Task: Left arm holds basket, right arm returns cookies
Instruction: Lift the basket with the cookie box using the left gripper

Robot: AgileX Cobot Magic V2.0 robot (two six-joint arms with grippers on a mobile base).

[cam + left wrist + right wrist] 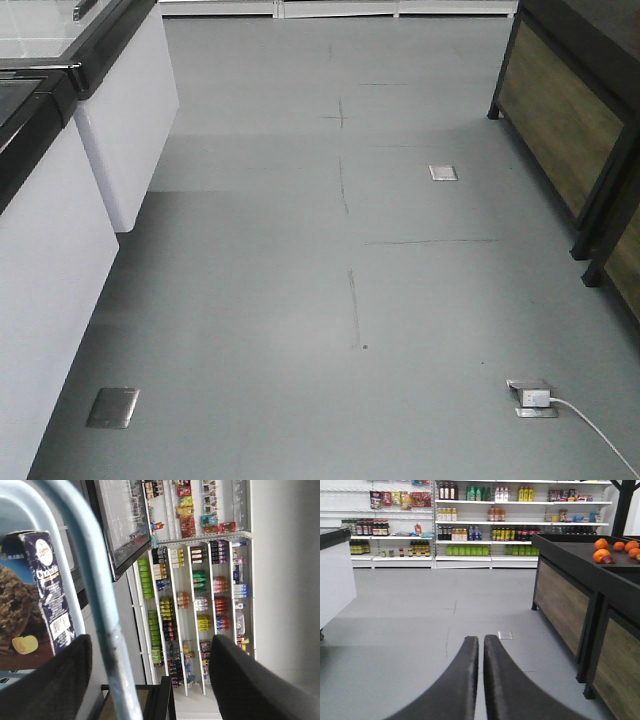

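In the left wrist view the basket shows only as light blue handle bars (97,595) running from the top left down to the bottom edge. The handle passes between the wide-apart black fingers (47,680) of my left gripper (150,680), close to the left finger; the gripper is open and does not clamp it. The cookies (47,587), a dark navy carton with a cookie photo and a barcode panel, stand behind the handle at the left. My right gripper (481,640) is shut with nothing between its fingers, pointing over bare grey floor. Neither arm shows in the front view.
White freezer cabinets (60,200) line the left side. A black and wood display stand (580,595) with oranges (601,555) stands on the right. Stocked shelves (485,525) fill the far wall. The floor has metal socket plates (112,408) and a plugged socket with a white cable (535,398).
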